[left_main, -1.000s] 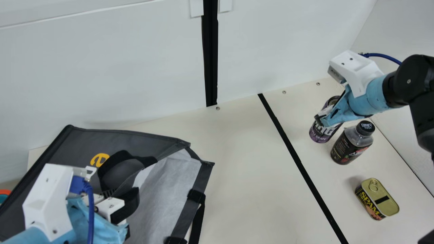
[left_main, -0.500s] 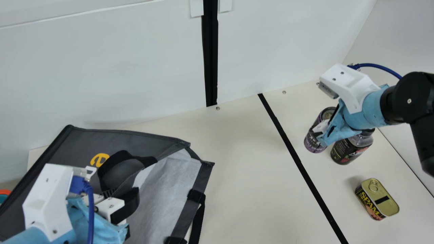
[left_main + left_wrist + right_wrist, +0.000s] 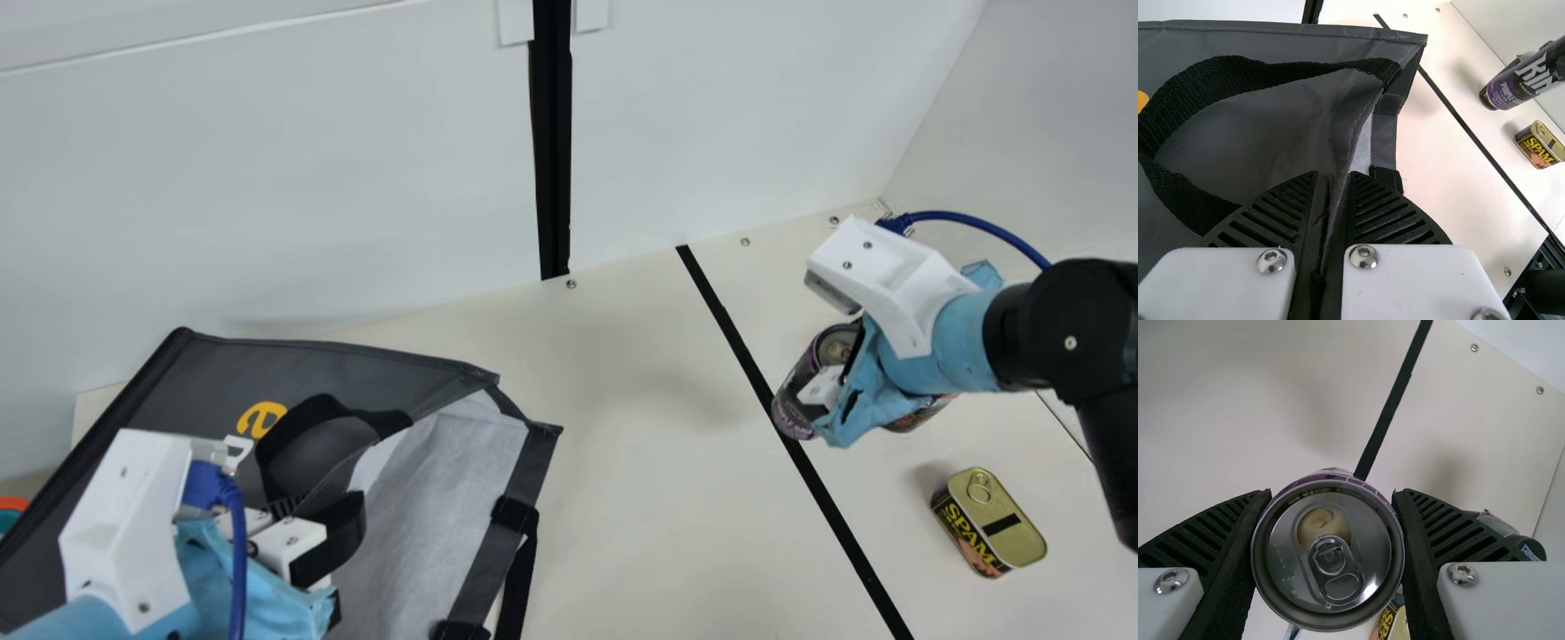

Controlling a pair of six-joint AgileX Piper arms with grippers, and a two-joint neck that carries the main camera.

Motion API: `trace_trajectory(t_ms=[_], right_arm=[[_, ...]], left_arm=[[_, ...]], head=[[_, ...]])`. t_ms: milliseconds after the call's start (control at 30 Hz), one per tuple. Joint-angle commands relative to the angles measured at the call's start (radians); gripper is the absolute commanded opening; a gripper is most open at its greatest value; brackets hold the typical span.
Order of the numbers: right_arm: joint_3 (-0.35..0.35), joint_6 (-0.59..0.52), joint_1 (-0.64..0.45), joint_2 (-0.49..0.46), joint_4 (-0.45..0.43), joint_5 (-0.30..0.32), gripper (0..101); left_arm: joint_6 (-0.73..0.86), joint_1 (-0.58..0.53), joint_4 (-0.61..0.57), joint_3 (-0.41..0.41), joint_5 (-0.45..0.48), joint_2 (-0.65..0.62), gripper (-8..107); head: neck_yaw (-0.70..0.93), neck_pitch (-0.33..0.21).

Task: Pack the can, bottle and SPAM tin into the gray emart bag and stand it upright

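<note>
Main view: cream table [image 3: 622,498] spreads between bag and bottle, crossed by a black line [image 3: 827,498]. Bag [image 3: 356,356] lies on its side, yellow mark on front, pale mouth facing mid-table. Left gripper [image 3: 338,500] pinches its edge. Right gripper [image 3: 822,389] clasps the can. Bottle [image 3: 921,415], dark-labelled, is partly hidden behind it. Can [image 3: 791,404], purple, white-lettered, is at the line, lid up, long axis near upright. SPAM tin [image 3: 996,520] rests nearer, ring-pull up.

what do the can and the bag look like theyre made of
The can looks like thin metal, probably aluminium: its bare silvery top shines and carries a pull tab. The gray bag seems a matte woven or felt-like synthetic, judging by its soft folds and stitched edges.
</note>
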Motion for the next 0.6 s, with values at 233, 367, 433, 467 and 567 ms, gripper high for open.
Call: trace_trajectory(t_ms=[233, 367, 433, 467, 567], right_arm=[[0.082, 0.021, 0.083, -0.078, -0.009, 0.000, 0], [0.109, 0.031, 0.122, -0.102, -0.007, 0.000, 0], [0.122, 0.036, 0.142, -0.113, -0.005, 0.000, 0], [0.128, 0.040, 0.153, -0.118, -0.005, 0.000, 0], [0.145, 0.047, 0.181, -0.132, 0.000, 0.000, 0]], left_arm=[[0.000, 0.000, 0.000, 0.000, 0.000, 0.000, -8], [0.000, 0.000, 0.000, 0.000, 0.000, 0.000, -8], [0.000, 0.000, 0.000, 0.000, 0.000, 0.000, -8], [0.000, 0.000, 0.000, 0.000, 0.000, 0.000, -8], [0.000, 0.000, 0.000, 0.000, 0.000, 0.000, -8]], head=[[-0.001, -0.023], [-0.001, -0.023], [-0.001, -0.023], [-0.001, -0.023], [-0.001, -0.023]])
